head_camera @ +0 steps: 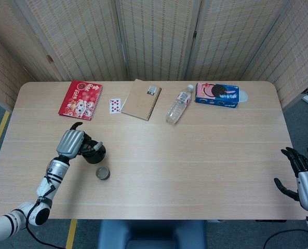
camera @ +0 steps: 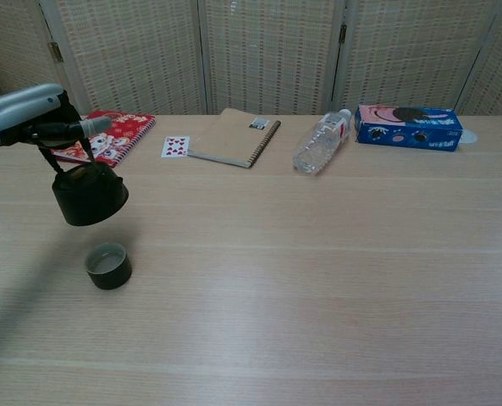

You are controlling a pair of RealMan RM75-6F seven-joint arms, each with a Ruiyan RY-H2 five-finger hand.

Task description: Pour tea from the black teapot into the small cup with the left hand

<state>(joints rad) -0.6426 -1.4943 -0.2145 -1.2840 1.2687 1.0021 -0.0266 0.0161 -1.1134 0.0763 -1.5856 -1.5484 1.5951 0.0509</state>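
- No word, brand or number can be read anywhere.
- The playing card (camera: 175,146) left of centre on the worktop shows red heart pips, too small to count.
- The red booklet (camera: 107,138) left of it carries cartoon art, its characters illegible.
- The blue box (camera: 408,127) far right shows printing, blurred.
- The notebook (camera: 233,137) bears a small sticker, unreadable.
- The bottle (camera: 320,143) label is unreadable.
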